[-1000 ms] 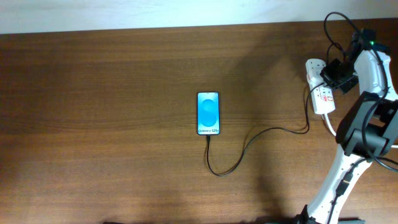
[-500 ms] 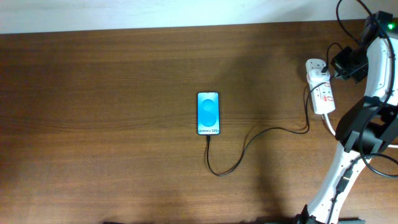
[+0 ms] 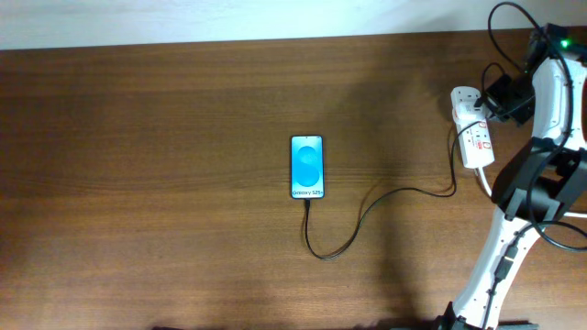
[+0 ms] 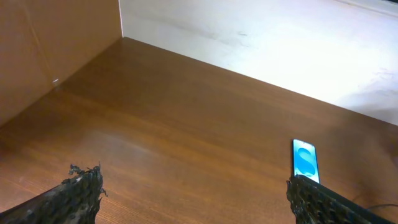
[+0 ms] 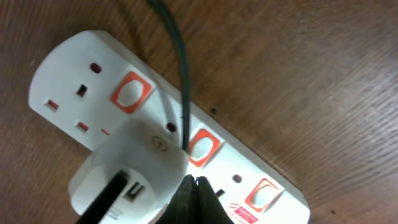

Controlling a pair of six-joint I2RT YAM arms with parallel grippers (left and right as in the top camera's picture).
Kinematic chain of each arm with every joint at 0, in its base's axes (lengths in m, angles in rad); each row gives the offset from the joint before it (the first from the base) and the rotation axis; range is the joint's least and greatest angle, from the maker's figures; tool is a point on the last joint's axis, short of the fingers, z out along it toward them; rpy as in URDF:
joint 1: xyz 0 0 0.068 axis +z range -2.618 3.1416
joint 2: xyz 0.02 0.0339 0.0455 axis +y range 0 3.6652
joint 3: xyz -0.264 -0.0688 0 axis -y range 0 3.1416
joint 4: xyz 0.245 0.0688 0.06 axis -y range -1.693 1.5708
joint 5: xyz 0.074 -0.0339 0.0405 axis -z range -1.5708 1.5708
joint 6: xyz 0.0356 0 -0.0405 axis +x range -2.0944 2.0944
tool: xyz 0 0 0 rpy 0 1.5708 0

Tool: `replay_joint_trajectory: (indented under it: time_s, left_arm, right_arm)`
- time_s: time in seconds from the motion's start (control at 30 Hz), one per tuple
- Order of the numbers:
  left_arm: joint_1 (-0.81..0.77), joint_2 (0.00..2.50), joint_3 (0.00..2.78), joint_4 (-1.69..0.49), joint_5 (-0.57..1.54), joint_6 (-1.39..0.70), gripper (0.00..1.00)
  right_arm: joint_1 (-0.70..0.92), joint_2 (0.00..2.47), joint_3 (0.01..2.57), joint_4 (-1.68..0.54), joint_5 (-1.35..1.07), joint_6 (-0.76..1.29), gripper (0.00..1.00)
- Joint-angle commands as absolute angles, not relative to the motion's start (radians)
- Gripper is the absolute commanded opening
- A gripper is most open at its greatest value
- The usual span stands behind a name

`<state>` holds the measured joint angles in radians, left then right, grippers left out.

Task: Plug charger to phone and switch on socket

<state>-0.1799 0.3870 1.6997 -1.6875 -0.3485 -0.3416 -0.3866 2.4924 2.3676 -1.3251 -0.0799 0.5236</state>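
Note:
The phone [image 3: 307, 167] lies in the middle of the table with its blue screen up; it also shows in the left wrist view [image 4: 305, 158]. The thin black charger cable [image 3: 367, 213] runs from the phone's near end in a loop to the white socket strip [image 3: 470, 128] at the far right. In the right wrist view a white adapter [image 5: 127, 171] sits in the socket strip [image 5: 261, 180] beside red switches [image 5: 204, 148]. My right gripper [image 5: 194, 182] is shut, its tips just over the strip near the middle switch. My left gripper [image 4: 193, 193] is open and empty above bare table.
The strip's thick white cord [image 3: 484, 183] runs under the right arm and off to the right. A pale wall [image 3: 229, 20] borders the table's far edge. A wooden side panel [image 4: 43, 56] stands at the left in the left wrist view.
The right gripper stayed over the strip, rose a little and shifted slightly. The phone, the cable and the left arm have not moved.

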Motion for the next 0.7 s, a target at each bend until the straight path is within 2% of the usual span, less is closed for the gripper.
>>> replay_joint_trajectory:
  time_s: [0.0,0.67]
  left_arm:
    - [-0.174,0.379,1.702,-1.688,-0.356,-0.354,0.99]
    - [-0.174,0.379,1.702,-1.687,-0.356,-0.354,0.99]
  right_arm:
    - [-0.364,2.522,2.354,-1.316,-0.078,0.531,0.04]
    - [-0.366,2.526,2.288,-1.262,-0.056,0.531,0.04]
